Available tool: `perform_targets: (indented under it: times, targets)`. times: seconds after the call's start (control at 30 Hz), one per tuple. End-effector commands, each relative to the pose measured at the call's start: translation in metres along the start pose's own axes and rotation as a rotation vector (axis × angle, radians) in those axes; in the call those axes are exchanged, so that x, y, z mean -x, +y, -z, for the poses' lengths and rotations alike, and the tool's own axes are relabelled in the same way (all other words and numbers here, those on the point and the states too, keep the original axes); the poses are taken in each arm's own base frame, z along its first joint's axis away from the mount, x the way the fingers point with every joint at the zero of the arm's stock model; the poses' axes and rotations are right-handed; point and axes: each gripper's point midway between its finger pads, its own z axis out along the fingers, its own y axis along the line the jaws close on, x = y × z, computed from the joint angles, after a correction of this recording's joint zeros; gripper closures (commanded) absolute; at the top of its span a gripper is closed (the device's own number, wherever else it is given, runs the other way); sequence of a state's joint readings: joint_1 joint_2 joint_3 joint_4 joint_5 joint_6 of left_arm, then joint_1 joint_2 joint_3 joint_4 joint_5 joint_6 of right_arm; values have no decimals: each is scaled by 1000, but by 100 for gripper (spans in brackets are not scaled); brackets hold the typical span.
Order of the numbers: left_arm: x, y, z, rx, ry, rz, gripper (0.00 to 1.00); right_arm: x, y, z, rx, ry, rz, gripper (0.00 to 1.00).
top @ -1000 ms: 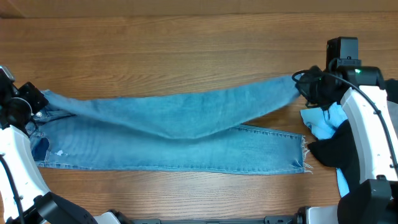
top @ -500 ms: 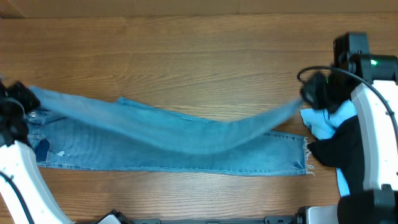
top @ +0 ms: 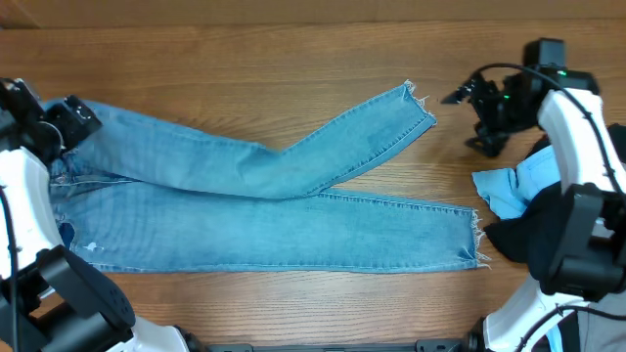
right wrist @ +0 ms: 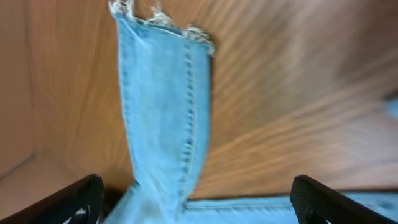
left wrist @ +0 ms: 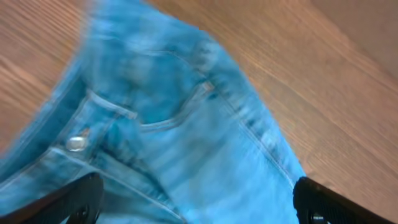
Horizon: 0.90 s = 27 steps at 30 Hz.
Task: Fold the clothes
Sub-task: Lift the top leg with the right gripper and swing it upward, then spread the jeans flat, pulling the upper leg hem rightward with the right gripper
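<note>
The jeans (top: pixel 274 210) are spread flat on the wooden table (top: pixel 293 49), with the waist at the left end. One leg is laid straight along the table, and its frayed hem (top: pixel 479 244) is found just beside a bright blue shirt (top: pixel 504 191) and a black garment (top: pixel 528 244) heaped at the right. The other leg is angled toward the far side, so that its frayed hem (top: pixel 419 103) is well apart from the first.

The left gripper (left wrist: pixel 198 202) is seen above the waistband, where a metal button (left wrist: pixel 76 143) and a front pocket seam are shown. Its fingers (left wrist: pixel 78 199) are spread wide and nothing is held between them.

The right gripper (right wrist: pixel 198 199) is held near the angled hem. Its fingers (right wrist: pixel 74 199) are likewise spread wide, and no cloth is gripped.
</note>
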<state>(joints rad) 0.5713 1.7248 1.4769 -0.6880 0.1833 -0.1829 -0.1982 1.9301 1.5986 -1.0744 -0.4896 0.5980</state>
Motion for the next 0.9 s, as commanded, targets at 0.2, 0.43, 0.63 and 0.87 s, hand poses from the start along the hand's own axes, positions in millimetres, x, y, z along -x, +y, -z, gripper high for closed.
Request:
perform_targets:
  times: [0.2,0.43,0.63,0.87]
  targets:
    - [26,-30,102,-56,-83,-156,2,-2,-7,16,-64,-38,329,59]
    - [3,-70,153,-260,-62,-177,47,20,3,-30,-157,-179,467,88]
    - [-22,-85,186,-340,-30,-172,41,39,5,-103,-128,-190,503,87]
    - [-44,-81,188,-327,51,-166,38,48,-30,-153,-187,-144,452,93]
